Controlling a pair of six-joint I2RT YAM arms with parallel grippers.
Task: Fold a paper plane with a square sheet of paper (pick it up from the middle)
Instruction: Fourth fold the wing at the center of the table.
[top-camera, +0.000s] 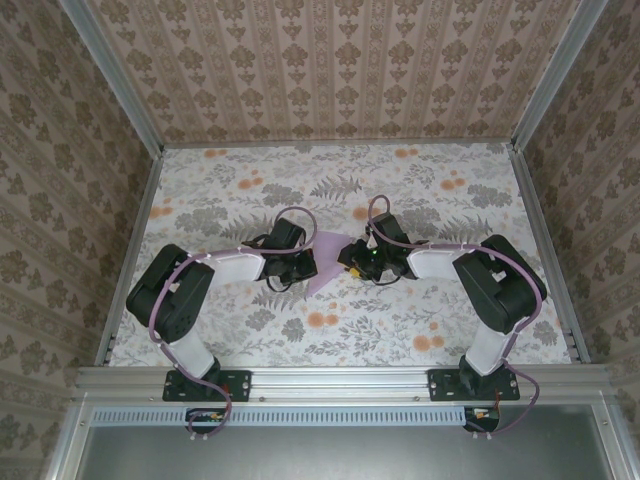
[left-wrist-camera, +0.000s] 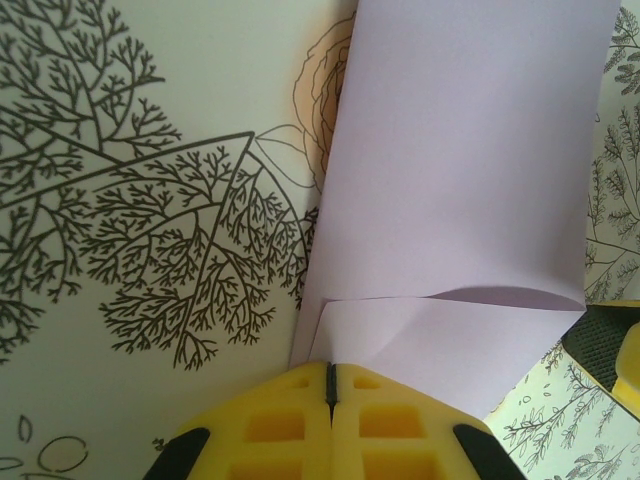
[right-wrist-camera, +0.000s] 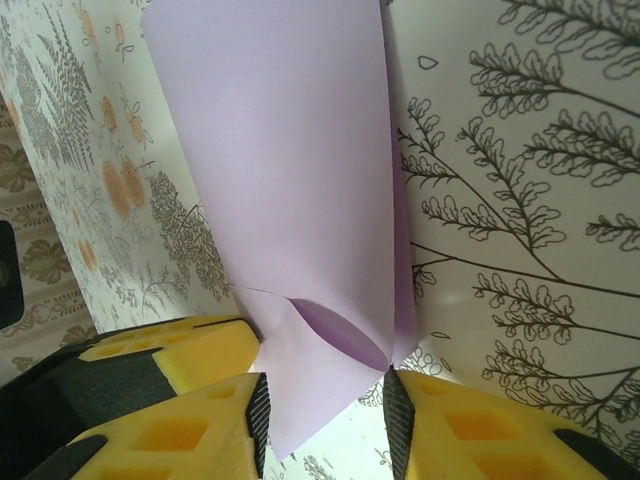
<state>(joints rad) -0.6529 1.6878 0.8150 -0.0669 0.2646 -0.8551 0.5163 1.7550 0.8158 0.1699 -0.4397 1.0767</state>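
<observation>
**A:** Top view first. The square sheet of paper (top-camera: 326, 262) sits mid-bench (top-camera: 430, 200) between the 2 wrists, already creased into a narrower shape. What worries you?

**B:** Both arms crowd 1 small piece. If either pulls off-line, the thin paper could tear or the crease could skew. From above I cannot tell whether the sheet lies flat or is lifted.

**A:** And the left wrist view?

**B:** The left jaws are fully closed and pinch the near edge of the sheet (left-wrist-camera: 470, 170), right where a folded flap overlaps. The hold is at the very edge, so a tug could slip the paper out or crumple that flap.

**A:** The right wrist view?

**B:** The right jaws stand partly apart with the folded end of the sheet (right-wrist-camera: 290, 170) between them. 1 pad (right-wrist-camera: 398, 420) touches the curled fold, but nothing is clamped. The fold bulges open there and is not pressed flat. With this side loose, the layers may spring apart and the crease may drift. The left pinch alone would then carry the paper. That pad could also drag the fold if the arm backs off.
</observation>
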